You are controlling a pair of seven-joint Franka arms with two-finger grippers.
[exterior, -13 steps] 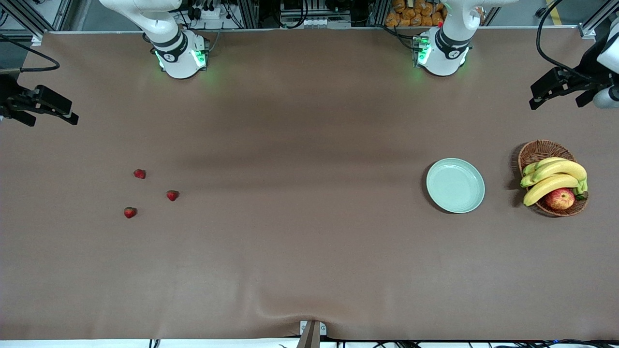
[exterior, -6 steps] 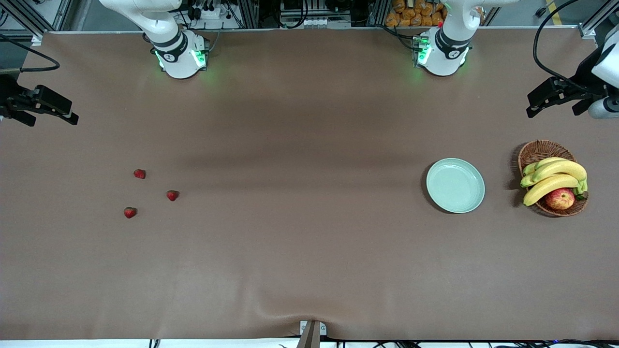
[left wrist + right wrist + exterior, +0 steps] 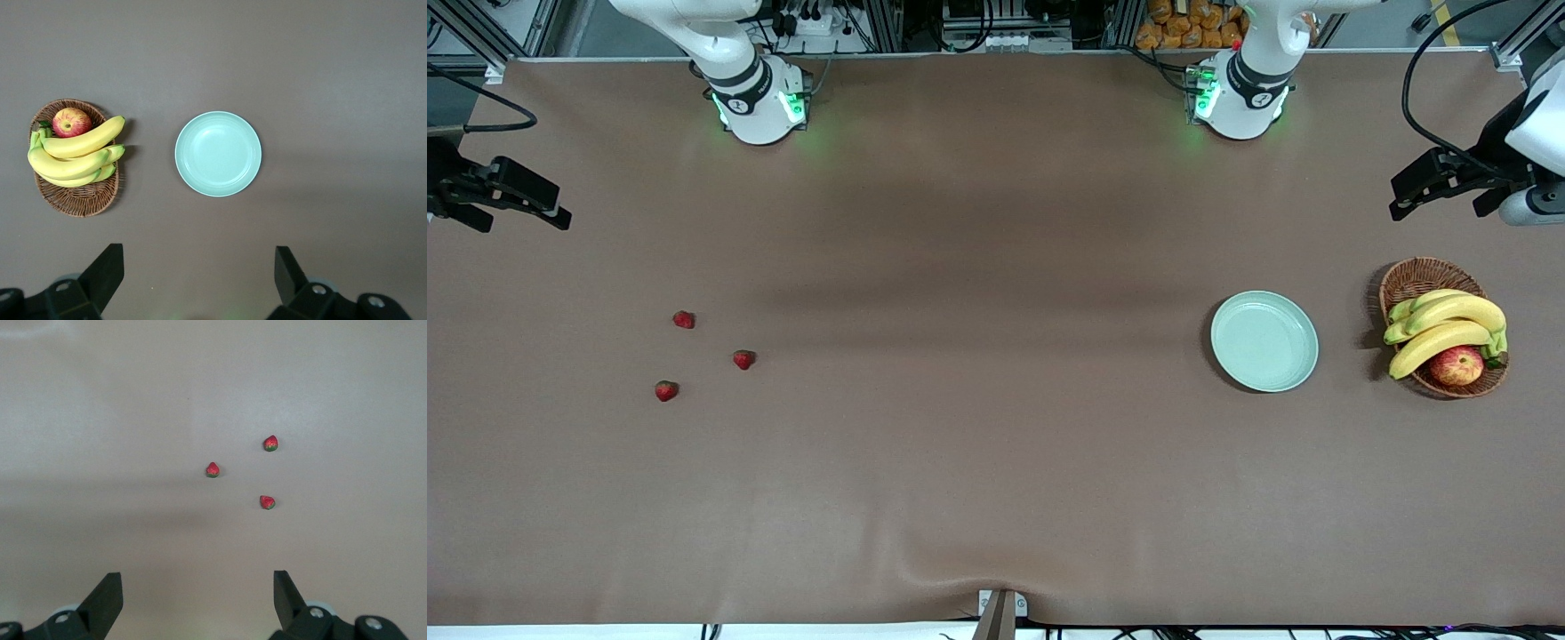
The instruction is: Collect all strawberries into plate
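Note:
Three small red strawberries (image 3: pixel 684 319) (image 3: pixel 744 359) (image 3: pixel 666 390) lie apart on the brown table toward the right arm's end; the right wrist view shows them too (image 3: pixel 270 443) (image 3: pixel 213 470) (image 3: pixel 267 502). The pale mint-green plate (image 3: pixel 1264 341) sits empty toward the left arm's end and is also in the left wrist view (image 3: pixel 218 154). My right gripper (image 3: pixel 523 222) (image 3: pixel 197 575) hangs open and empty high over the table's edge at the right arm's end. My left gripper (image 3: pixel 1438 212) (image 3: pixel 199 250) hangs open and empty high above the table near the basket.
A brown wicker basket (image 3: pixel 1414 277) (image 3: pixel 80 197) holding bananas (image 3: pixel 1449 324) and a red-yellow apple (image 3: pixel 1456 365) stands beside the plate, closer to the left arm's end. Both arm bases (image 3: pixel 760 107) (image 3: pixel 1238 98) stand along the table's back edge.
The left gripper has drifted slightly over its end of the table. The right arm, the strawberries, plate and basket have not moved.

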